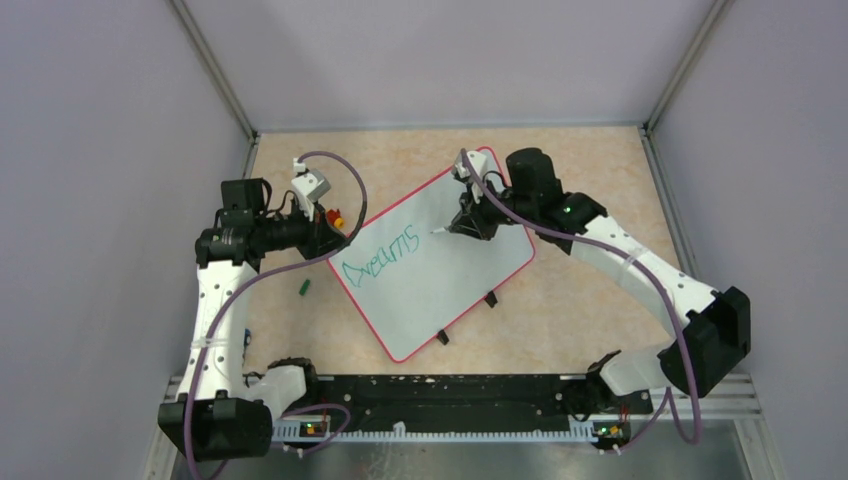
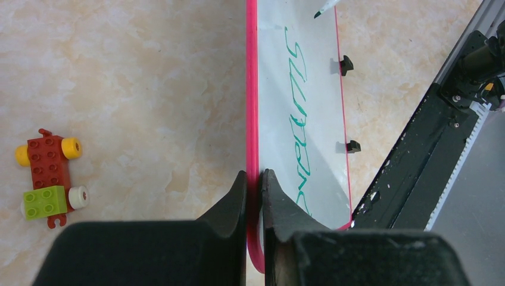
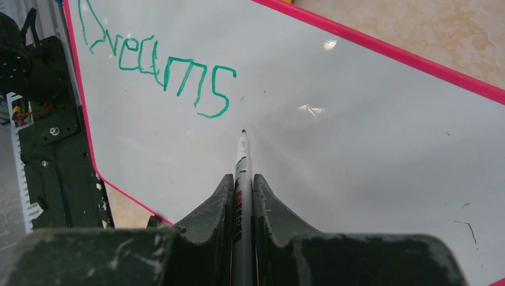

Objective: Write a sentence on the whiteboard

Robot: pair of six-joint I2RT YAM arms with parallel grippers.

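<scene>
Right tool [image 3: 242,179]: shut tight on the marker [image 3: 242,152], pinched along its body, with the green tip sticking out in front.
Marker tip: just past the last letter, at 5 o'clock of the "s" in the right wrist view. Touching the board or a bit above it, too hard to tell.
Why held so: gripped straight and close to the tip, probably to press down and keep the lines steady.
Left tool [image 2: 254,176]: shut tight on the pink rim of the whiteboard [image 2: 318,107], one finger on each side of the edge.
Why held so: most likely to stop the board from sliding while the other arm writes.
Whiteboard [image 1: 450,285]: in the middle of the surface [image 1: 590,170], turned like a diamond, with small black feet [image 1: 490,298] poking out along its 5 o'clock edge.
Sentence [image 1: 380,255]: only "Dreams" written, in green, near the board's 9 o'clock corner. Lots of white room left toward 3 o'clock.
Step in hand: probably getting ready to start the next word.
Toy car [image 2: 50,179]: red, yellow and green bricks, lying on the surface at 10 o'clock of the board in the top view, near the left tool but off the board.
Small green bit [image 1: 303,287]: on the surface at 8 o'clock of the board. Maybe the marker's cap, too small to be sure.
Black rail [image 1: 440,390]: along the near edge at 6 o'clock, well apart from the writing.
In the way: nothing on the white part ahead of the tip.
</scene>
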